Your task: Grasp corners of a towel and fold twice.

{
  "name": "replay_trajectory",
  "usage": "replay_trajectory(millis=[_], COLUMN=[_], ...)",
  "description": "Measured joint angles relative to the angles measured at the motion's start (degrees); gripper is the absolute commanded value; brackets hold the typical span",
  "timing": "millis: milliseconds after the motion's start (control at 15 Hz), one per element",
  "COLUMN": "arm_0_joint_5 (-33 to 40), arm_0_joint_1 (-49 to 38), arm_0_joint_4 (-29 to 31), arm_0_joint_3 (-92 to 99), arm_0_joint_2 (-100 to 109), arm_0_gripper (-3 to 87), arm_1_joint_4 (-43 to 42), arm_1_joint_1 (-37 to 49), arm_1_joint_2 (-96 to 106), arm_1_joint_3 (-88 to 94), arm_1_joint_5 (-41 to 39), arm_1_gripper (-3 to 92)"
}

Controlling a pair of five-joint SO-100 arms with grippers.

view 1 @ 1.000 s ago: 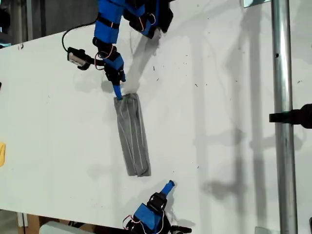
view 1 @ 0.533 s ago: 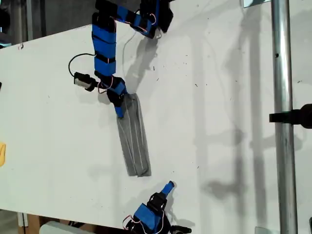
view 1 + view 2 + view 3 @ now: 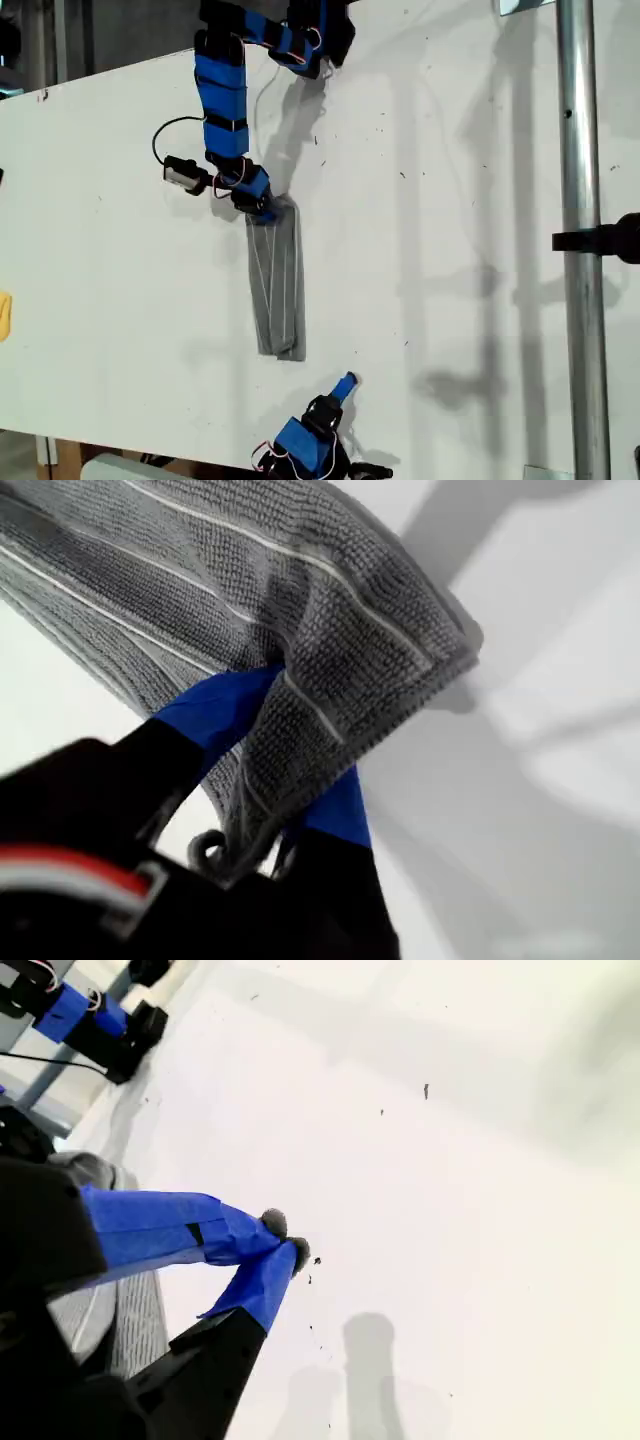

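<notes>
The towel [image 3: 276, 290] lies on the counter [image 3: 450, 250] as a narrow folded strip, so I judge one fold remains: my first gripper [image 3: 285, 765] pinches its far end, while my second gripper [image 3: 285, 1245], closed and empty, waits beyond the towel's near end.

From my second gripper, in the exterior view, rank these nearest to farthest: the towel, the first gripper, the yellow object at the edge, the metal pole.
1. The towel: its near end lies just up and to that view's left of my second gripper.
2. My first gripper: clamped on the towel's far end.
3. The metal pole: along that view's right side.
4. The yellow object: at that view's left edge.
</notes>
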Motion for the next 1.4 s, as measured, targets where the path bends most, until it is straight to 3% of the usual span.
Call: replay_trajectory(millis=[67, 200, 333, 467, 600, 867, 1067, 1200, 1267, 1400], arm_0_joint_5=[0.5, 1.7, 3.3, 4.5, 4.9, 4.7, 4.7, 4.4, 3.5, -0.6], arm_0_joint_1=[0.0, 0.0, 0.0, 0.0, -1.1, -1.2, -1.2, -1.2, -1.2, -2.0], arm_0_joint_4=[0.0, 0.0, 0.0, 0.0, 0.0, 0.0, 0.0, 0.0, 0.0, 1.9], arm_0_joint_3=[0.0, 0.0, 0.0, 0.0, 0.0, 0.0, 0.0, 0.0, 0.0, 0.3], arm_0_joint_2=[0.0, 0.0, 0.0, 0.0, 0.0, 0.0, 0.0, 0.0, 0.0, 0.0], arm_0_gripper=[-2.7, -2.7, -2.7, -2.7, -2.7, -2.7, -2.7, -1.4, 1.2, 4.0], arm_1_joint_4=[2.7, 16.8, 36.2, 50.4, 47.2, 21.6, 14.9, 13.4, 13.5, 14.2], arm_1_joint_1=[0.2, 1.1, 2.2, 2.5, -1.4, -8.4, -10.4, -10.3, -10.3, -8.8], arm_1_joint_2=[9.1, 33.0, 56.4, 62.8, 54.7, 13.9, -12.7, -15.7, -15.8, -11.3], arm_1_joint_3=[7.0, 16.6, 16.0, 6.2, -1.8, -15.5, -31.6, -32.2, -32.8, -33.5], arm_1_joint_5=[-0.1, -0.2, -0.2, -0.2, -0.2, -1.5, -2.5, -3.2, -4.4, -8.5], arm_1_gripper=[-0.2, -0.2, -0.2, -0.2, -0.2, -0.2, 0.9, 36.4, 39.1, 34.7])
